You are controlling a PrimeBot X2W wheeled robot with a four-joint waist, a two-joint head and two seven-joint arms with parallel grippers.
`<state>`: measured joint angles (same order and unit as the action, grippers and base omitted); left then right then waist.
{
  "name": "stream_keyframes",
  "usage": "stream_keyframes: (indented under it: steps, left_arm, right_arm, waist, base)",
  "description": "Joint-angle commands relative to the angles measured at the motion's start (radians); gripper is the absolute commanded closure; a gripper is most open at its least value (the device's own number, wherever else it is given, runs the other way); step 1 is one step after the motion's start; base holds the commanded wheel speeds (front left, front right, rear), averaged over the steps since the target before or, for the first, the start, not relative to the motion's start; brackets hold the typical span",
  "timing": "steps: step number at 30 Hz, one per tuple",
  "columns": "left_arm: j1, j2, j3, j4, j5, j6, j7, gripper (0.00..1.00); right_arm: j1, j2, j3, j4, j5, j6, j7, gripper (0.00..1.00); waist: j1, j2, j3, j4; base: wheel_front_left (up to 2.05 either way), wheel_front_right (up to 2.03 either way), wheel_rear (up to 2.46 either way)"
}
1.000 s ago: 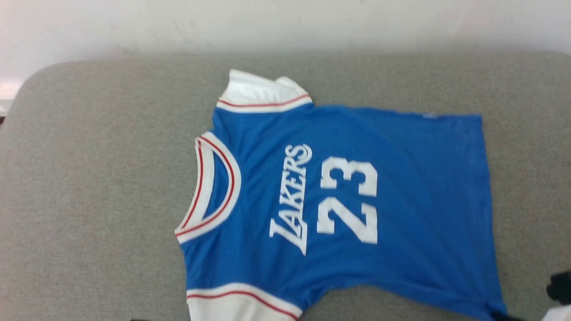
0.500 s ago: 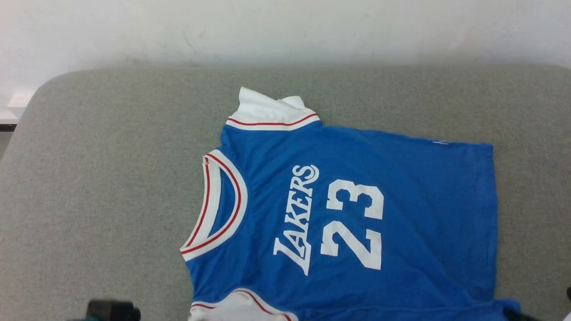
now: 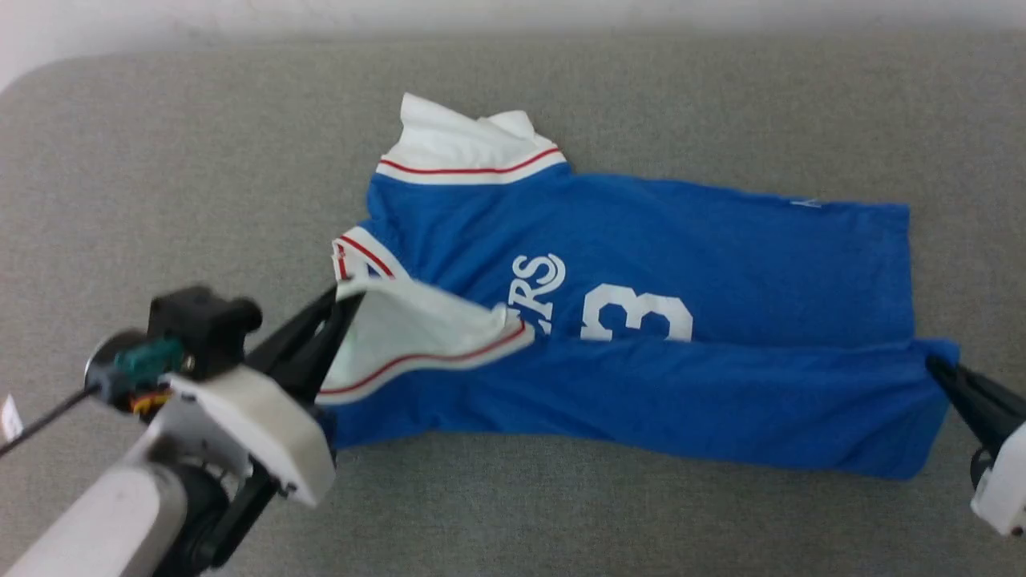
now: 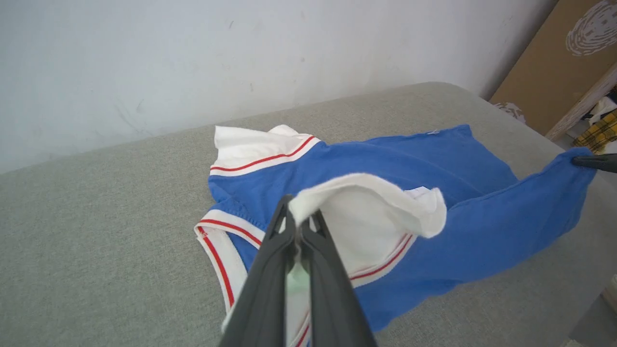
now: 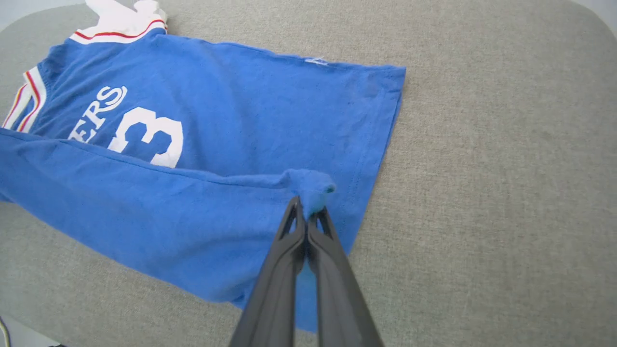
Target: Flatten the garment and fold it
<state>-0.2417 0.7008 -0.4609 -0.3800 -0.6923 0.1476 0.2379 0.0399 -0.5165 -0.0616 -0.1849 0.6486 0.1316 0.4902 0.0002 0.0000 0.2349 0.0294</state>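
I had the garment lying sideways across the grey padded surface, with its collar toward the left of the head view and its hem toward the right. My left gripper was clamped, jaws together, on the near white sleeve at centre left. My right gripper was pinched tight on the near blue hem corner at the right edge.

Between the two grips the lower long edge was raised and laid over toward the top of the frame. It covered the bottom half of the printed lettering and the number. I judged the flattening done and the first lengthwise fold in hand, roughly midway across. The far sleeve stuck out crumpled at top centre, not yet folded in.

The next move, as I read it, called for carrying both grips toward the far edge at equal height, with the cloth taut so the crease ran straight, then lowering before release. The held sleeve sagged loosely, so it could bunch.
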Motion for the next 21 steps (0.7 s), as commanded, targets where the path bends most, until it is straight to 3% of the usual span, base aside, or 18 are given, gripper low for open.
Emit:
stream_keyframes:
  steps: [1, 7, 16, 17, 18, 20, 21]
  left_arm:
    - [-0.042, -0.019, -0.009, 0.029, 0.015, -0.010, 0.000, 1.00]
    - [-0.159, -0.094, -0.048, 0.180, 0.039, -0.046, -0.022, 1.00]
    - [-0.185, -0.167, -0.108, 0.401, 0.077, -0.067, -0.080, 1.00]
    - [-0.186, -0.175, -0.112, 0.418, 0.078, -0.066, -0.086, 0.95]
    - [-0.189, -0.181, -0.115, 0.436, 0.083, -0.065, -0.093, 0.77]
    - [-0.194, -0.194, -0.118, 0.465, 0.085, -0.063, -0.107, 0.74]
    - [-0.198, -0.200, -0.116, 0.478, 0.086, -0.059, -0.113, 0.72]
  right_arm:
    - [-0.036, -0.011, 0.010, 0.012, -0.012, -0.001, -0.010, 1.00]
    - [-0.161, -0.037, 0.076, 0.095, -0.032, -0.001, -0.038, 1.00]
    - [-0.234, -0.060, 0.161, 0.232, -0.012, -0.001, -0.066, 1.00]
    - [-0.238, -0.061, 0.166, 0.241, -0.008, -0.001, -0.072, 1.00]
    - [-0.241, -0.062, 0.169, 0.251, -0.002, -0.001, -0.076, 1.00]
    - [-0.248, -0.063, 0.172, 0.266, 0.007, -0.001, -0.085, 0.99]
    - [-0.252, -0.063, 0.171, 0.274, 0.010, -0.001, -0.091, 0.87]
  waist:
    - [-0.0002, 0.0000, 0.068, -0.013]
    - [-0.0002, 0.0000, 0.135, -0.033]
    - [-0.0002, 0.0000, 0.174, -0.021]
    - [-0.0002, 0.0000, 0.176, -0.020]
    - [-0.0002, 0.0000, 0.179, -0.018]
    - [-0.0002, 0.0000, 0.182, -0.017]
    - [-0.0002, 0.0000, 0.183, -0.016]
  base:
    - [0.00, 0.00, 0.00]
    - [0.00, 0.00, 0.00]
    - [0.00, 0.00, 0.00]
    - [0.00, 0.00, 0.00]
    - [0.00, 0.00, 0.00]
    - [0.00, 0.00, 0.00]
    - [0.00, 0.00, 0.00]
